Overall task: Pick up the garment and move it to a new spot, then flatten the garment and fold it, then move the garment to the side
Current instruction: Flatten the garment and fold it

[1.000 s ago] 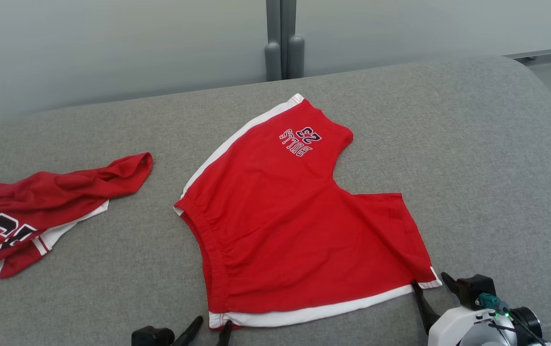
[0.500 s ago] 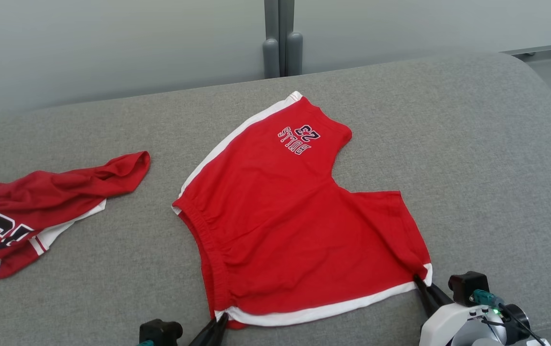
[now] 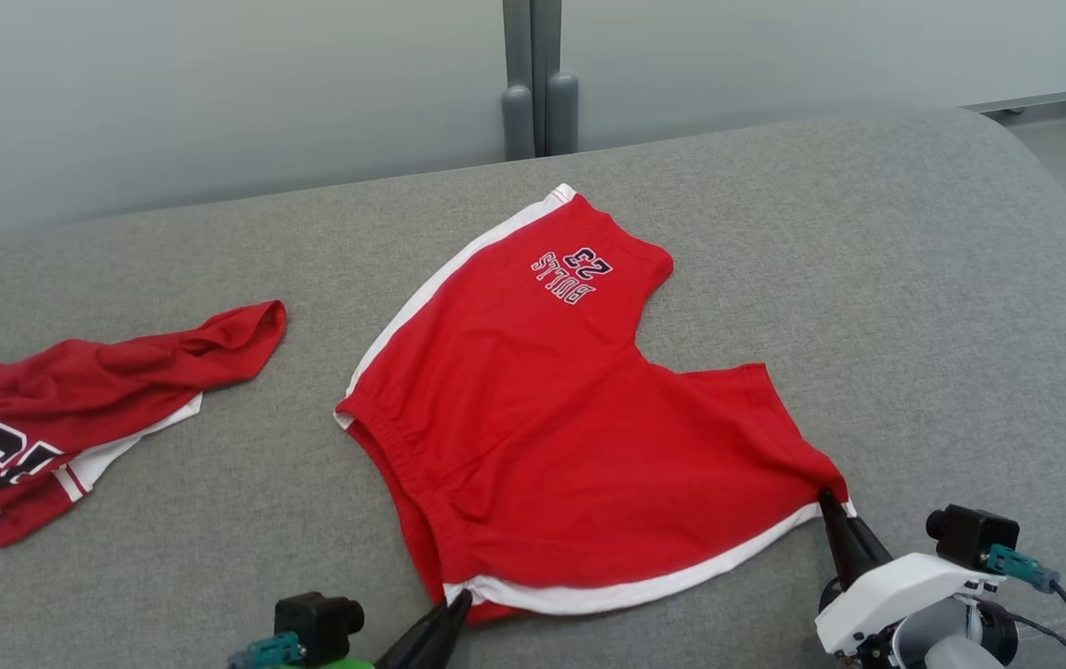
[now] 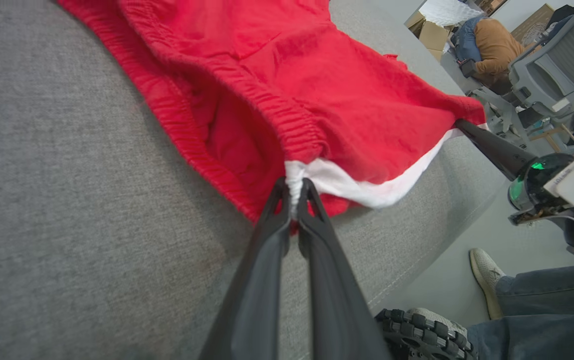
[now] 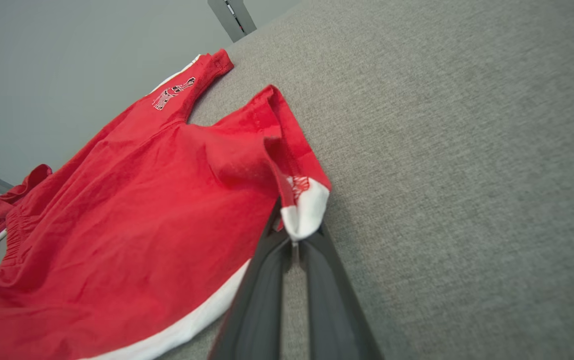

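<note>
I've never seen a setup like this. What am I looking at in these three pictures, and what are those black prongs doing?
It's a two-armed robot. The wide picture comes from a camera on its head; the other two from a camera on each wrist, looking along that arm's dark fingers. Spread on a grey padded surface lie red shorts, a second red garment crumpled to their left. The left fingers are shut on the waistband corner, the right fingers on a leg-hem corner.
</note>
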Controlling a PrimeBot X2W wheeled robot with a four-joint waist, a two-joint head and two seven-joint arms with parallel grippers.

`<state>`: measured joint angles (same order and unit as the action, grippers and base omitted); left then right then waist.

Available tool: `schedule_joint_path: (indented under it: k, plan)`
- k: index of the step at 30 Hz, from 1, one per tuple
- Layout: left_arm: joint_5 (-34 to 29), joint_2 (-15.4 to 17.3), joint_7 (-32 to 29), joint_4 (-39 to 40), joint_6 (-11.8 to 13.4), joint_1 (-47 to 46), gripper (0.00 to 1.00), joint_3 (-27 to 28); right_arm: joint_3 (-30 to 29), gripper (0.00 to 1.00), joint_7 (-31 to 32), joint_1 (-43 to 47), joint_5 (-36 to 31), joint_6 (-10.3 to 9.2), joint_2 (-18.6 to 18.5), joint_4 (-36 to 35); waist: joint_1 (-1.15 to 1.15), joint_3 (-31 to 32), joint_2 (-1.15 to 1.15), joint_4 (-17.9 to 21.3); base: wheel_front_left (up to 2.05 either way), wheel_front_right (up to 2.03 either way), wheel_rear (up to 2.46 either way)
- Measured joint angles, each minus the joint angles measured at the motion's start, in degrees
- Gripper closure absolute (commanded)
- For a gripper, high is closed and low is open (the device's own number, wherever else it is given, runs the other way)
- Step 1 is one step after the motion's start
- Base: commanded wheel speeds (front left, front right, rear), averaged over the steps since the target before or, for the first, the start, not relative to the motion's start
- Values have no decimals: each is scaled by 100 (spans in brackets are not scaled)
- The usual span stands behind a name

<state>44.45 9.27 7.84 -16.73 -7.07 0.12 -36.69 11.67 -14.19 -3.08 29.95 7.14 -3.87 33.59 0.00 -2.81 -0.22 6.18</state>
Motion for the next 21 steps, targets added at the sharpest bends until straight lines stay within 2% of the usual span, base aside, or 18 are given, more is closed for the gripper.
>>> schedule_joint_path:
  k: [3,8,16,21]
  plan:
    - [177,237,-179,436,0,-4,100,-18,-57,100,102,-2,319,1,-11,-264,0,-59,0,-12,0,0,0]
    - [546,441,-431,1080,0,-40,100,101,-31,100,347,-197,815,0,-96,-770,0,-208,0,-52,0,0,0]
    - [854,826,-901,1871,0,-554,100,352,353,100,804,-1109,1407,-1,-179,-1683,0,-601,0,-137,0,0,0]
    - [964,956,-1247,2218,0,-962,100,523,270,100,1025,-1667,1519,-1,-407,-1868,0,-921,0,-222,0,0,0]
